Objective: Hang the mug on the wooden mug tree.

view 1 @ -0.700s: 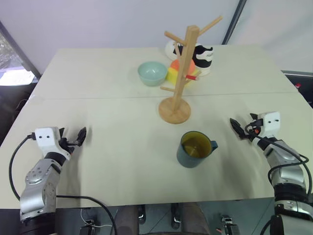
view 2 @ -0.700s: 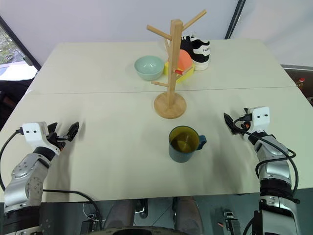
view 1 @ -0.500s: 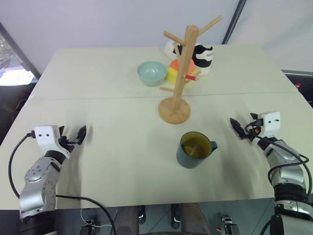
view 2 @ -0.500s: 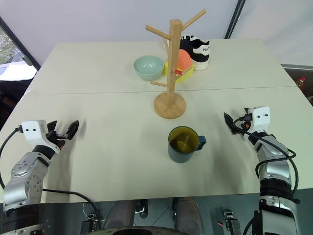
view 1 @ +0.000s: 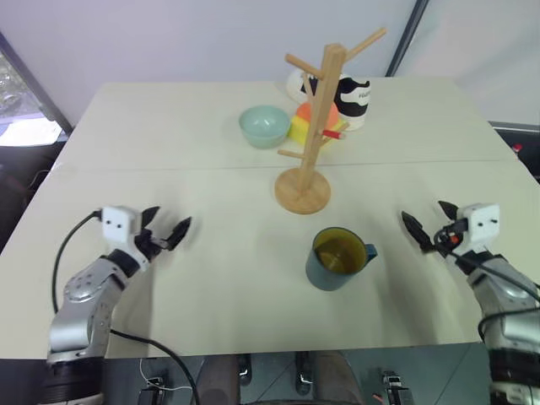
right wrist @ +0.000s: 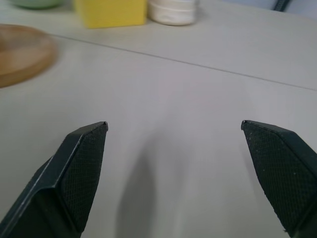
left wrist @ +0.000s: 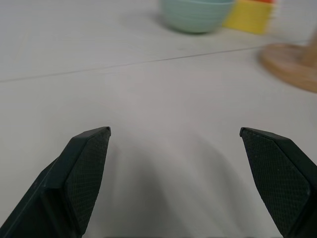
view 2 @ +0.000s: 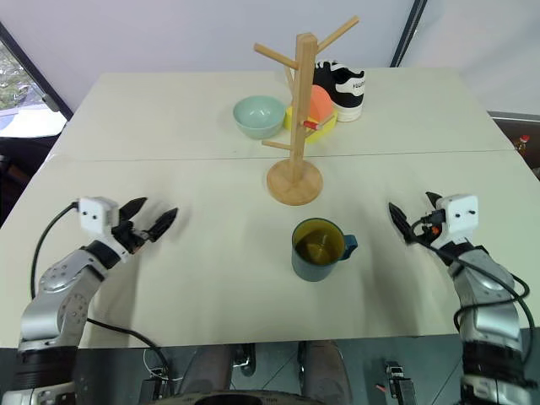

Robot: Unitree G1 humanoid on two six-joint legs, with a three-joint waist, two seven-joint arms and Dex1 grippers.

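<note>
Teal mug [view 1: 337, 257] unlabelled — left gripper [view 1: 166, 231] and right gripper [view 1: 429, 226] both spread, empty.

Behind the mug tree [view 1: 314, 126], near the table's [view 1: 169, 126] far edge, the black-and-white shoe [view 1: 353, 97] and an orange-and-yellow thing [view 1: 305, 124] are partly hidden; what that thing is, I can't tell.

Teal mug [view 2: 318, 250] upright just before wooden mug tree [view 2: 297, 118]
</note>
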